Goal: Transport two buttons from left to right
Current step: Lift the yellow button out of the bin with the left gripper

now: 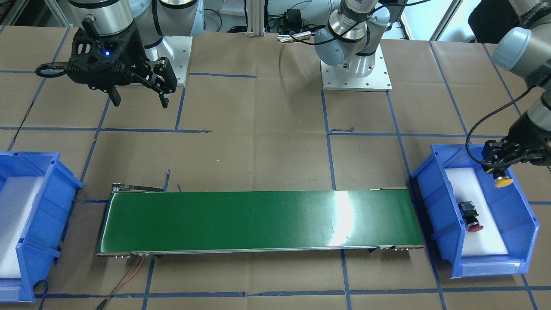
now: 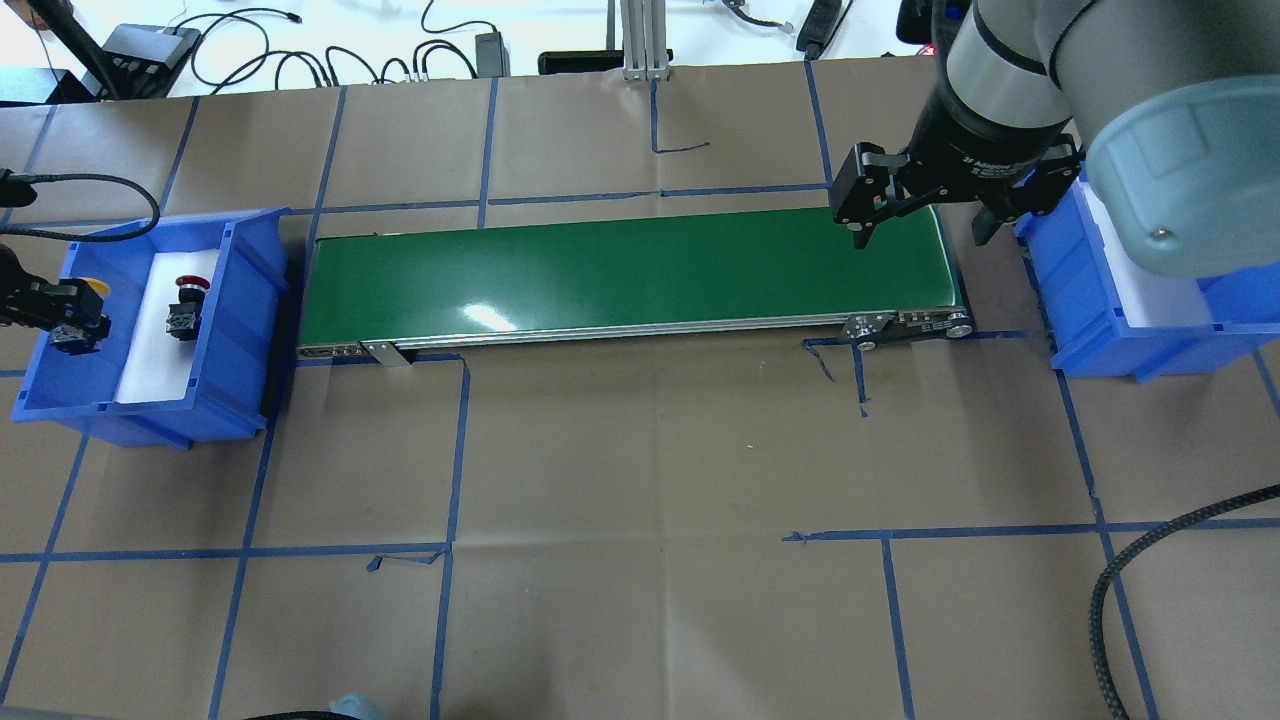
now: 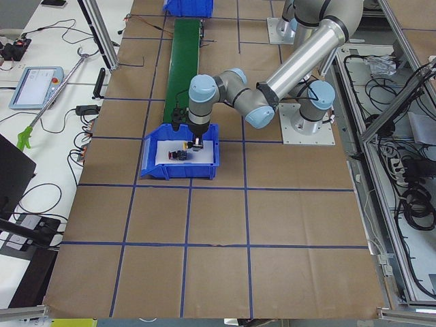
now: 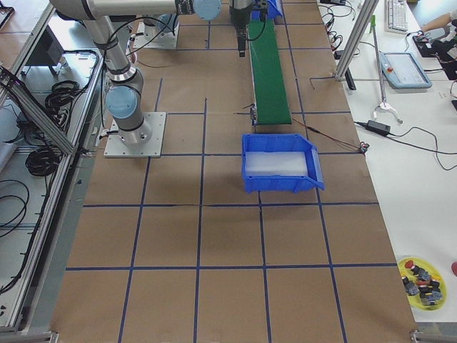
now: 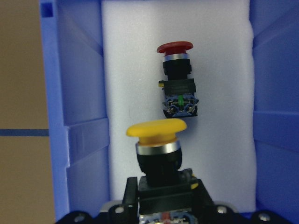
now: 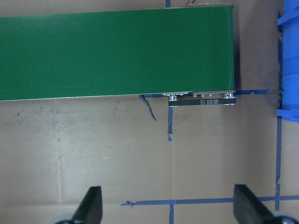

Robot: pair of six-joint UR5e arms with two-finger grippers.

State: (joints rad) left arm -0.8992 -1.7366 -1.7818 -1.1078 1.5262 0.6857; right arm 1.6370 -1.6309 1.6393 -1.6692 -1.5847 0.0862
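At the robot's left end of the brown-papered desk (image 2: 650, 450), crossed by blue tape lines, stands an open-topped blue plastic bin (image 2: 240, 300) lined with a white foam pad (image 5: 131, 56). The left claw (image 5: 163, 192) hangs over this bin. Its two fingers are clamped on the black blocky body of the yellow-capped push-button (image 5: 156, 131), and the round mushroom cap points sideways, level with the pad. In the wrist view the button looks raised off the foam, over the pad's outer side next to the bin wall.

Just beyond it, apart from both the claw and the yellow cap, the red-capped push-button (image 5: 177, 81) lies on its side on the foam, near the middle of the pad. Its cap points the same way as the yellow one, and its grey-and-black contact block faces the claw.

Past the bin, the long green conveyor belt (image 2: 620, 270) runs across the desk toward the robot's right.

Beside the belt's far end hovers the right claw (image 2: 920, 238), its black fingers spread wide apart with nothing between them; the wrist view shows belt, paper and the edge of a blue bin below.

Farthest off, beside that end of the belt, sits a second blue plastic bin (image 1: 38, 215), also foam-lined, with neither button in it.
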